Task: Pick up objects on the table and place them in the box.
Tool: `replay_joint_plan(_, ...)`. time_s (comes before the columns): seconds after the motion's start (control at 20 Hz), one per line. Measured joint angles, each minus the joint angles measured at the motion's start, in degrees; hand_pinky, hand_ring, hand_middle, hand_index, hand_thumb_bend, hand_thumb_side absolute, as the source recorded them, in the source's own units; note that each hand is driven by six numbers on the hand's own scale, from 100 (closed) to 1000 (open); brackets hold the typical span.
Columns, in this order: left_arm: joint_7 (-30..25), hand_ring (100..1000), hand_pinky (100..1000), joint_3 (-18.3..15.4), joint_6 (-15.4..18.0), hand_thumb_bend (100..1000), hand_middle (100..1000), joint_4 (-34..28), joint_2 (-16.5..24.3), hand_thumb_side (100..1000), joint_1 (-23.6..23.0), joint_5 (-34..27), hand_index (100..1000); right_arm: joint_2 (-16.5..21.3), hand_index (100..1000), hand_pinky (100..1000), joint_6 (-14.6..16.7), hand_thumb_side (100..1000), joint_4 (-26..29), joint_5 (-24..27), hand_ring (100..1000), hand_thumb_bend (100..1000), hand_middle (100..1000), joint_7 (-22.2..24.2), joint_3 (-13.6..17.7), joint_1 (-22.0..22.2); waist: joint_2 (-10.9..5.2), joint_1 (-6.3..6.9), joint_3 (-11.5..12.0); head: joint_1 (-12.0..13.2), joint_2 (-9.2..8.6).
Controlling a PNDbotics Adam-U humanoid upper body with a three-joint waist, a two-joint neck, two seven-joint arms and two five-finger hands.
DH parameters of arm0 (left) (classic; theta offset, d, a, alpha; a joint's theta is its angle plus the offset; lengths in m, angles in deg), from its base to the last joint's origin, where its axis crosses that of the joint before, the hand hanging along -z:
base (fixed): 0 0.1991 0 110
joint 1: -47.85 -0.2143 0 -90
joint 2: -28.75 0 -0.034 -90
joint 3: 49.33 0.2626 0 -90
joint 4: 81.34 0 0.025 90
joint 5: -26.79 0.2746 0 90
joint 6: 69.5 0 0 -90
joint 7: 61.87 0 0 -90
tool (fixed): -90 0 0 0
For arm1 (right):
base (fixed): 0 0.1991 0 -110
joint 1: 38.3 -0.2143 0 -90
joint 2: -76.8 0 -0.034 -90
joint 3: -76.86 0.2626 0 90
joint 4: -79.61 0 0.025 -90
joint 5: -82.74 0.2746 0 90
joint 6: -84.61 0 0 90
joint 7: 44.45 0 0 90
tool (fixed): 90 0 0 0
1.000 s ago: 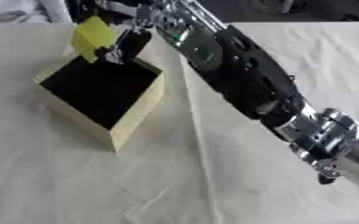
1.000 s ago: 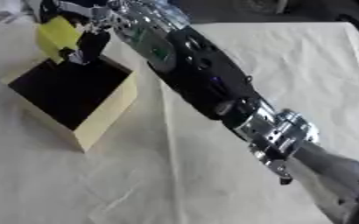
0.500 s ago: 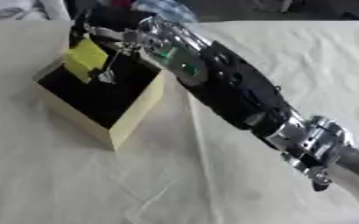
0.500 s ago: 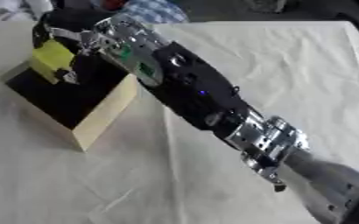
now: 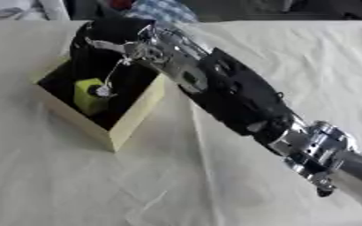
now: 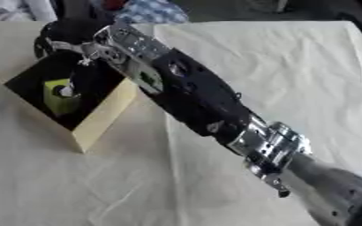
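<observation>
The right hand (image 5: 111, 42) reaches into the box (image 5: 134, 121) over the yellow block (image 5: 88, 95) — whether its fingers grip I cannot tell — withdrawing could snag the rim.

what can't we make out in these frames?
- right hand: dark against the black inside of the box in both eye views, so whether its fingers are open or curled cannot be told.
- yellow-green object: blurred; contact with the hand and what it rests on are unclear.
- left hand: shows in no view.
- right arm: cut off by the lower right corner.
</observation>
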Motion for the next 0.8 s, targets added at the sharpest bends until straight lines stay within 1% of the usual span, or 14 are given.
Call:
replay_joint_plan(0.05, -0.03, 782, 707, 0.0, -0.02, 100, 836, 0.0, 0.0, 708, -0.04, 0.0, 696, 0.04, 835, 735, 0.0, 378, 0.22, -0.13, 798, 352, 736, 0.0, 0.18, 0.0, 0.0, 0.03, -0.01, 0.0, 0.0)
replay_joint_plan(0.2, -0.06, 780, 709, 0.0, -0.05, 100, 834, 0.0, 0.0, 706, -0.29, 0.0, 696, 0.09, 817, 728, 0.01, 358, 1.06, -0.16, 784, 323, 713, -0.2, 0.57, 0.05, -0.01, 0.09, -0.24, 0.0, 0.0)
replay_joint_plan(0.3, -0.03, 780, 709, 0.0, -0.02, 100, 835, 0.0, 0.0, 708, -0.38, -0.01, 696, 0.62, 802, 713, -0.25, 355, 2.42, 0.26, 764, 260, 679, -0.88, 1.1, 0.42, -0.04, 0.09, -0.53, 0.02, 0.02)
replay_joint_plan(0.35, 0.01, 780, 709, -0.01, 0.0, 100, 835, 0.0, 0.01, 708, -0.5, -0.01, 696, 1.02, 800, 707, -0.56, 350, 3.53, 0.86, 758, 243, 670, -1.44, 1.58, 0.6, -0.1, 0.1, -0.79, 0.15, 0.03)
replay_joint_plan(0.45, 0.17, 780, 709, -0.02, -0.05, 100, 836, 0.0, 0.01, 708, -0.9, 0.01, 695, 2.32, 800, 697, -1.69, 388, 6.32, 2.58, 744, 162, 650, -2.76, 3.02, 1.1, -0.45, 0.13, -1.31, 0.8, 0.1)
replay_joint_plan(0.5, 0.23, 780, 709, -0.03, -0.08, 100, 836, 0.0, 0.03, 708, -1.02, 0.06, 695, 3.2, 801, 696, -2.44, 392, 8.05, 3.74, 743, 155, 648, -3.54, 3.91, 1.44, -0.68, 0.18, -1.55, 1.34, 0.13)
replay_joint_plan(0.55, 0.3, 781, 709, -0.05, -0.12, 100, 837, 0.0, 0.05, 709, -1.2, 0.1, 695, 4.23, 803, 686, -3.27, 452, 9.93, 5.14, 736, 100, 639, -4.35, 4.86, 1.95, -0.84, 0.27, -1.84, 1.98, 0.18)
replay_joint_plan(0.6, 0.41, 781, 709, -0.1, -0.19, 100, 837, 0.0, 0.07, 709, -1.49, 0.2, 695, 5.39, 803, 686, -4.3, 452, 12.04, 6.74, 736, 100, 639, -5.24, 5.95, 2.73, -1.0, 0.35, -2.2, 2.69, 0.3)
replay_joint_plan(0.65, 0.56, 781, 709, -0.19, -0.27, 100, 838, 0.0, 0.09, 710, -1.69, 0.33, 694, 6.69, 801, 678, -5.42, 485, 14.21, 8.58, 731, 100, 633, -6.1, 7.08, 3.64, -1.15, 0.44, -2.53, 3.41, 0.45)
replay_joint_plan(0.8, 0.9, 782, 709, -0.41, -0.53, 100, 840, 0.0, 0.15, 712, -2.47, 0.87, 693, 10.69, 796, 665, -9.01, 505, 21.45, 14.88, 723, 100, 624, -9.03, 10.88, 6.74, -1.51, 0.72, -3.43, 5.54, 0.6)
